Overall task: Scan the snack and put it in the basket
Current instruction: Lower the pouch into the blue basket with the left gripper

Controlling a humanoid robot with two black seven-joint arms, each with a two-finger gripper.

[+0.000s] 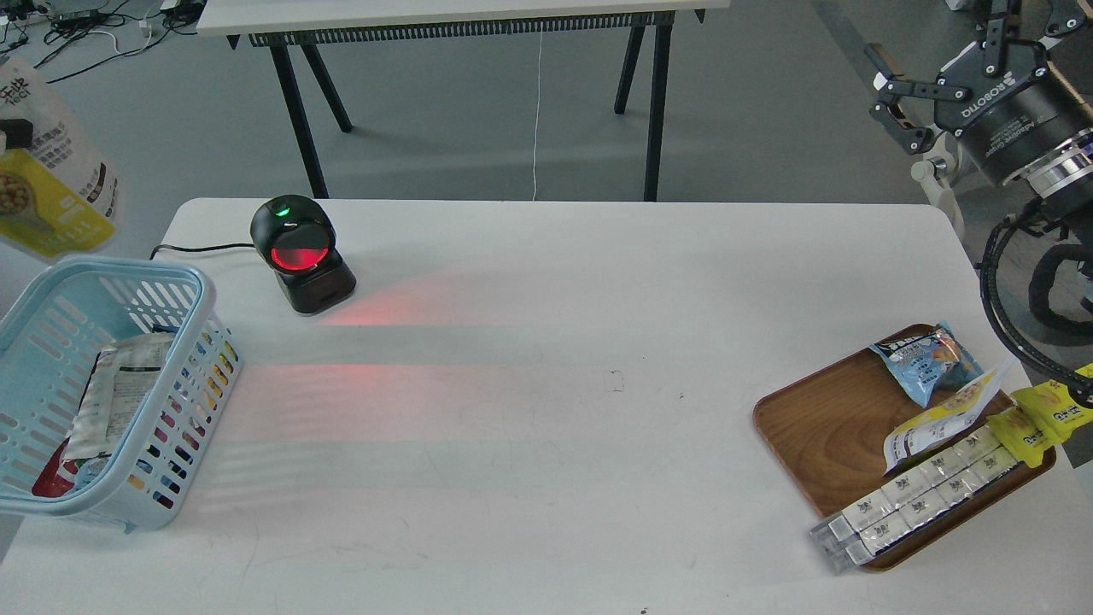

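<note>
The snack [53,175], a white pouch with a yellow panel and a picture of beige balls, hangs in the air at the far left edge, above the back end of the light blue basket [198,295]. Only a dark fingertip of my left gripper [12,134] shows at the frame edge, pinching the pouch; the rest of the arm is out of view. The basket stands at the table's left edge and holds several packets. My right gripper [935,55] is open and empty, high at the top right, off the table.
A black barcode scanner [299,254] with a red window stands at the back left, casting red light on the table. A brown wooden tray [820,427] at the front right holds a blue packet [926,359], a long white-yellow wrapper [939,418], yellow packets [1037,414] and white boxes [914,495].
</note>
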